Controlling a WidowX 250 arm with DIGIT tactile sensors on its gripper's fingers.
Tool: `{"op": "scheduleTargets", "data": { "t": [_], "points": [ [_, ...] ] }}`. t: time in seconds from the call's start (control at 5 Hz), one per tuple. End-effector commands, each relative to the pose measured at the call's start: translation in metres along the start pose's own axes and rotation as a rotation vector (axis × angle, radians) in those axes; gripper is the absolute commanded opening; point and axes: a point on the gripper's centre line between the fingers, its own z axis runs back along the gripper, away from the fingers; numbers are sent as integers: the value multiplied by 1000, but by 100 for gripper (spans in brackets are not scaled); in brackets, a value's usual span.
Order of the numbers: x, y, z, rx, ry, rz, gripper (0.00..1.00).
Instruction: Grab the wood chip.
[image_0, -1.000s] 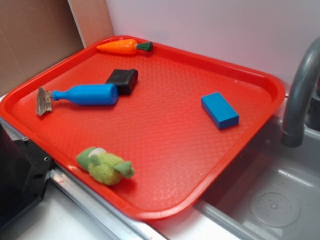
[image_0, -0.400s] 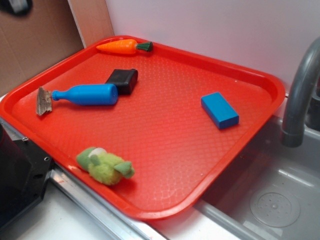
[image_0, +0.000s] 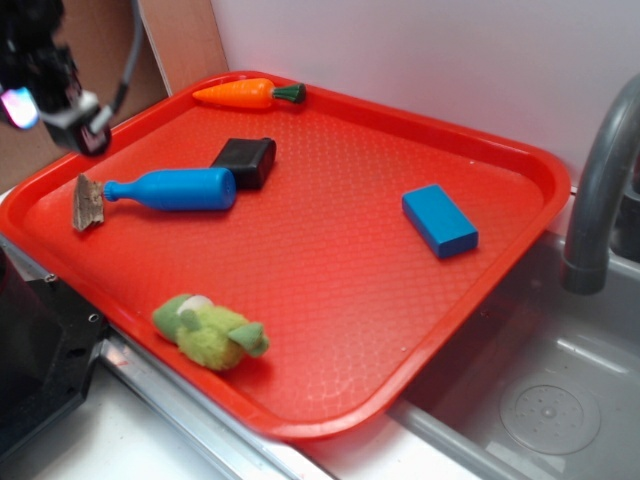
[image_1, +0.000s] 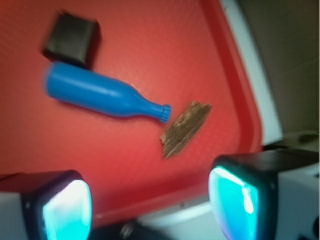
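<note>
Hovering with fingers spread wide, the end effector (image_1: 150, 202) is held above the wood chip (image_1: 185, 128), which lies ahead, touching the blue bottle (image_1: 102, 95) mouth; descent should be centred clear of it.

1. We see the wood chip (image_1: 184, 128) open from above and toward the tray rim (image_0: 40, 185).
2. We note the blue bottle (image_0: 175, 189) mouth touching its inner end.

Gripper (image_0: 85, 125) entered at upper left, now above tray's (image_0: 300, 260) left corner.
</note>
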Motion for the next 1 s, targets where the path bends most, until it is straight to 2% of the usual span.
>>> {"op": "scheduleTargets", "data": {
  "t": [0.0, 0.2, 0.6, 0.8],
  "points": [
    [10, 11, -59, -139, 14, -149, 100],
    [-39, 6, -91, -127, 47, -197, 100],
    [-62, 15, -109, -114, 89, -171, 100],
    [-68, 20, -63, -85, 73, -69, 100]
  ]
}}
